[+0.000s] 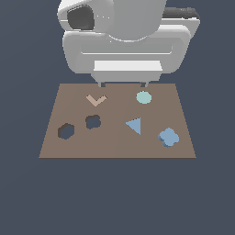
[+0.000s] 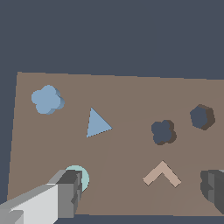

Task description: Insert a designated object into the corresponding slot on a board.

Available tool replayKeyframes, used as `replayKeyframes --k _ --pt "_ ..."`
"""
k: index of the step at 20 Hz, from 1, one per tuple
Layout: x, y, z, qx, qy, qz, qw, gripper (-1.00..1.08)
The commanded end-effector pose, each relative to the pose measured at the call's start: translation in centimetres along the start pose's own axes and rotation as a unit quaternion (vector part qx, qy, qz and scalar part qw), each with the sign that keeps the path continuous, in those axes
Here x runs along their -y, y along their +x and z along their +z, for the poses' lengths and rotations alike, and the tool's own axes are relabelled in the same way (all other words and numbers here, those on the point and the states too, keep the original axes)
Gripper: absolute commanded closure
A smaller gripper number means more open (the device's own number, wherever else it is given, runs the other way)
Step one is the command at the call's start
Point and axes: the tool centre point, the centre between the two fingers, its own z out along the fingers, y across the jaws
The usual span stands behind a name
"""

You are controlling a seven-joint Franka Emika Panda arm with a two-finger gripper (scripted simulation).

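Note:
The light blue clover-shaped designated object (image 1: 168, 137) (image 2: 47, 99) lies flat on the brown board (image 1: 114, 149) (image 2: 127, 89), near the corner at the exterior view's right and front. The dark clover-shaped slot (image 1: 93, 121) (image 2: 163, 131) sits left of the board's middle and has nothing in it. My gripper (image 1: 122, 85) (image 2: 142, 192) hangs open over the board's far edge, well away from both. Its two fingers (image 1: 102, 85) (image 2: 70, 192) stand wide apart and hold nothing.
A blue triangle (image 1: 134, 125) (image 2: 97, 124) lies between the slot and the clover block. A pale teal disc (image 1: 143, 97) (image 2: 84, 176) sits near one finger, partly hidden in the wrist view. A hexagonal hole (image 1: 66, 131) (image 2: 201, 117) and a tan chevron (image 1: 96, 99) (image 2: 162, 173) mark the board.

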Motion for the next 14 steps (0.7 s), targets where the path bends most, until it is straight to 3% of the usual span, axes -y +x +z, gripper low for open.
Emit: replayKeyframes --k 1,14 --pt "0.0 0.0 0.0 0.000 0.000 0.000 1.0000 -0.92" --pt "2.7 2.1 3.1 0.005 0.005 -0.050 0.9987 -0.92"
